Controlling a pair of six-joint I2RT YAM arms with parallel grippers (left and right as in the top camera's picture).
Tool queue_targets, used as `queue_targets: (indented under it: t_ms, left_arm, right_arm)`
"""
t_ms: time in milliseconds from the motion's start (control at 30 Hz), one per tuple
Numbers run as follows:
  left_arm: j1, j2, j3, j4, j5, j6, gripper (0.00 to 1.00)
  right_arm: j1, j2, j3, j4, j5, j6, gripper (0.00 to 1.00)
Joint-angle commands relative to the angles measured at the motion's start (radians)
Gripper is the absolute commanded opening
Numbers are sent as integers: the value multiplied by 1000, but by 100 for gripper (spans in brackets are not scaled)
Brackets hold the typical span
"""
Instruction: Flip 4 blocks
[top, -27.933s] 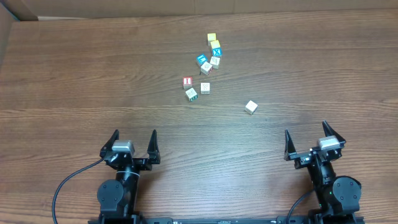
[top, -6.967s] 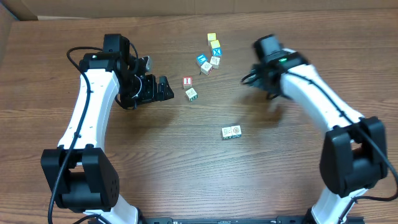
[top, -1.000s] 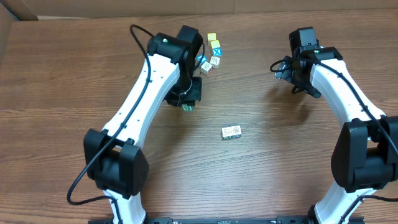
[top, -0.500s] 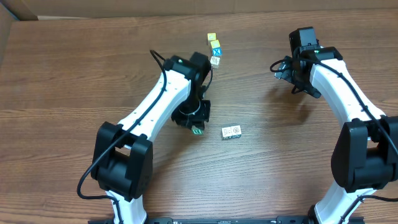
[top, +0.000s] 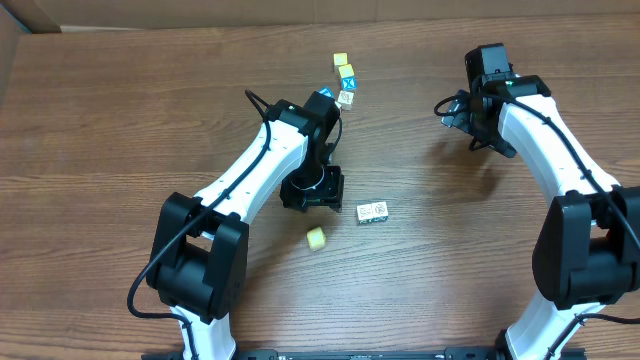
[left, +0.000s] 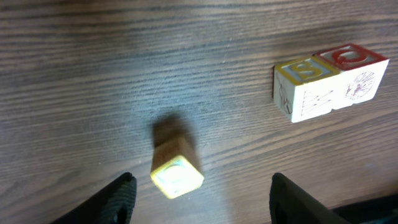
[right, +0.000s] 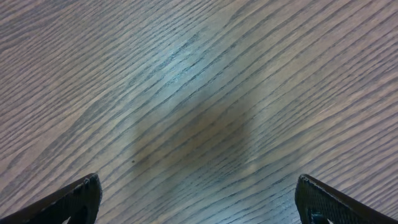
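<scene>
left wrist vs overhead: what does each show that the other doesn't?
Left wrist only: prints on the paired blocks, one side yellow-bordered, one red-bordered; the open left fingers. Overhead only: the left arm and right arm whole, plus the cube cluster farther back. Both: the pale cube loose near the pair, on the wooden table.

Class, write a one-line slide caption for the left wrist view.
Open left gripper over the wooden table, a yellow-rimmed block free below its fingers, two touching blocks nearby.
</scene>
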Motion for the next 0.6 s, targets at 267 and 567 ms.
queue_targets:
  t_ms: [267, 567]
  left_arm:
    - [31, 9, 29, -102, -103, 8, 4]
    - [-3, 9, -27, -222, -158, -36, 4]
  right_arm:
    - [1, -26, 14, 2, 3, -4, 100]
    - [1, -26, 14, 2, 3, -5, 100]
